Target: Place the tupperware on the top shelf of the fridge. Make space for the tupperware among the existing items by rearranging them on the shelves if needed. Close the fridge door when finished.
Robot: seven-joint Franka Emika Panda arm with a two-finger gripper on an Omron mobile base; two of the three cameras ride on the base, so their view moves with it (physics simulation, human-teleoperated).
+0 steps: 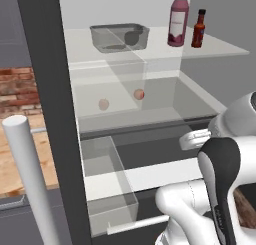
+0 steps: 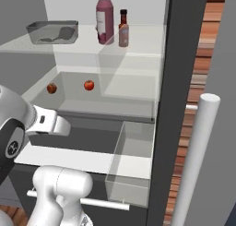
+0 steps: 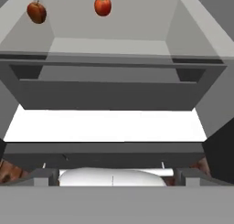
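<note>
Tupperware (image 1: 119, 37) already sits on the top shelf (image 1: 220, 48), left side, well apart from the red bottle (image 1: 178, 20) and sauce bottle (image 1: 198, 30) at right (no rearranging looks needed). So you're at the last step: closing the fridge doors (image 1: 47, 114), which stand open at left and right with their handles (image 1: 27, 174) toward you. Gripper (image 3: 112, 175) is low in front of the fridge (image 3: 114, 95), jaws wide, holding nothing; two apples (image 3: 103, 5) lie in the bin beyond. Next, I'd judge: swing the arm out to each door's outer face or handle and push it shut, clear of the door bin (image 1: 107, 184).
</note>
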